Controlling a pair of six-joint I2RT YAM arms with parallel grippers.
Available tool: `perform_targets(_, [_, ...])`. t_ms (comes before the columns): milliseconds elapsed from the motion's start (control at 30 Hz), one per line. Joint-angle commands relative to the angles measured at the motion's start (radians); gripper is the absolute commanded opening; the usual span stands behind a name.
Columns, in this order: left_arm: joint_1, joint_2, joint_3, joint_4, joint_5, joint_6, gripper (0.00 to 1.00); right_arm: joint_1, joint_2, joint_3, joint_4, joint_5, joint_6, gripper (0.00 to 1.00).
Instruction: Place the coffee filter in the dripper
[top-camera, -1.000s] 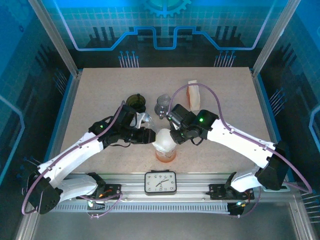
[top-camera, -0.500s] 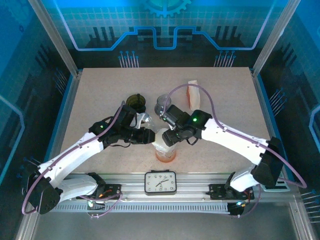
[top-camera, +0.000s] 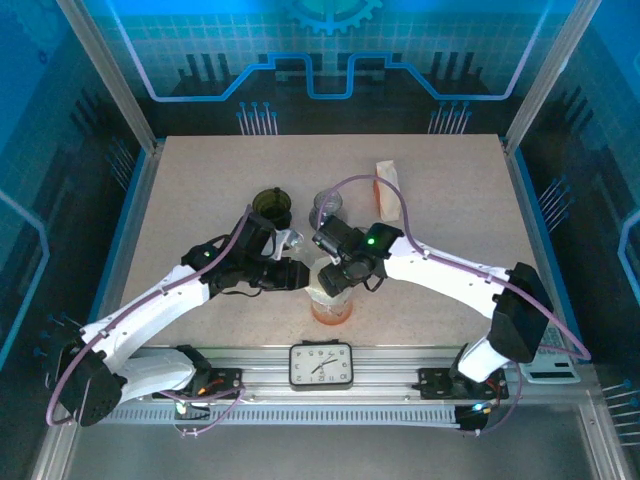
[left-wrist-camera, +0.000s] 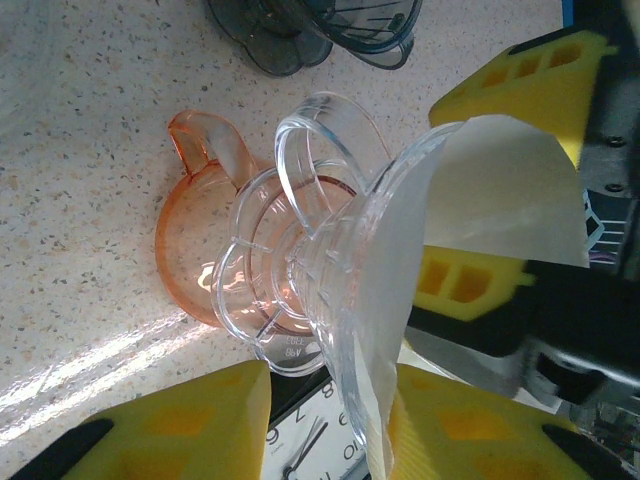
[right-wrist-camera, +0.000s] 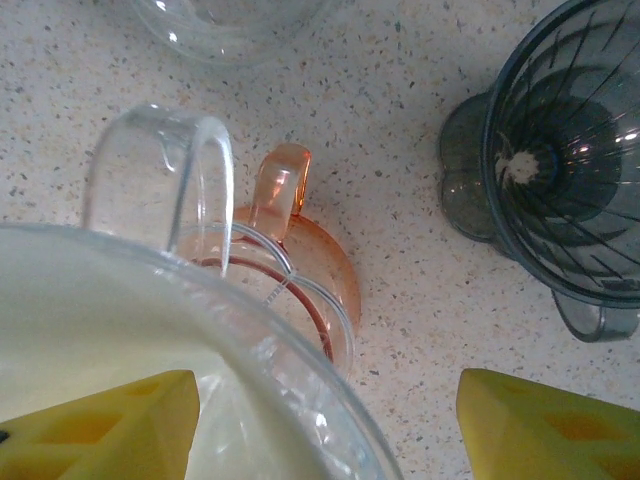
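- Since a second ago the right pincer (right-wrist-camera: 320, 425) has slid in toward the left arm and spread its jaws. One yellow pad now lies against the white paper inside the cone. The other stands well clear over the speckled counter (right-wrist-camera: 400, 120).
- The coffee filter (left-wrist-camera: 500, 190) sits in the mouth of the clear dripper (left-wrist-camera: 330, 250). Its white paper lines the inner wall, and a broad flap juts past the rim between the right arm's two pads.
- Neither pad is seen squeezing that flap, so the paper looks released rather than pinched. By that reading the hand-off into the cone is largely made.
- The left pincer (left-wrist-camera: 330, 425) is clamped on the clear dripper, one pad on each side of the cone. It holds the dripper tipped over, with the mouth turned toward the right arm.
- Just under the dripper's ribbed base, an orange handled cup (left-wrist-camera: 190, 260) rests on the counter with its handle pointing away from the arms.
- A dark smoked dripper (right-wrist-camera: 570, 160) stands nearby, untouched and apart from both arms. A small clock (top-camera: 321, 365) sits at the near rail.
- What appears left is to settle the flap flush against the wall.
- The risk is that the light paper clings to the inner pad and lifts out as that arm draws back, or slips from the tilted cone.
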Motion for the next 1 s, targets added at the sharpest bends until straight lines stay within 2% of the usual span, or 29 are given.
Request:
perform_targets(0, [-0.004, 0.004, -0.017, 0.016, 0.004, -0.005, 0.36, 0.009, 0.029, -0.025, 0.029, 0.009, 0.009, 0.70])
perform_targets(333, [-0.003, -0.032, -0.035, 0.070, 0.003, -0.041, 0.49, 0.011, 0.036, -0.072, 0.075, 0.015, 0.026, 0.70])
perform_targets(433, [-0.004, -0.030, -0.034, 0.074, 0.001, -0.044, 0.51, 0.011, 0.039, -0.072, 0.075, 0.017, 0.026, 0.70])
perform_targets(767, [-0.003, -0.020, -0.034, 0.069, 0.021, -0.048, 0.32, 0.011, 0.043, -0.075, 0.075, 0.017, 0.033, 0.69])
perform_targets(833, [-0.004, -0.025, -0.028, 0.061, 0.018, -0.050, 0.36, 0.010, 0.044, -0.075, 0.074, 0.017, 0.035, 0.70])
perform_targets(900, [-0.003, -0.035, -0.023, 0.057, 0.021, -0.053, 0.46, 0.011, 0.045, -0.073, 0.074, 0.017, 0.034, 0.69])
perform_targets(967, [-0.005, -0.044, -0.016, 0.055, 0.028, -0.057, 0.51, 0.010, 0.045, -0.072, 0.073, 0.017, 0.034, 0.69])
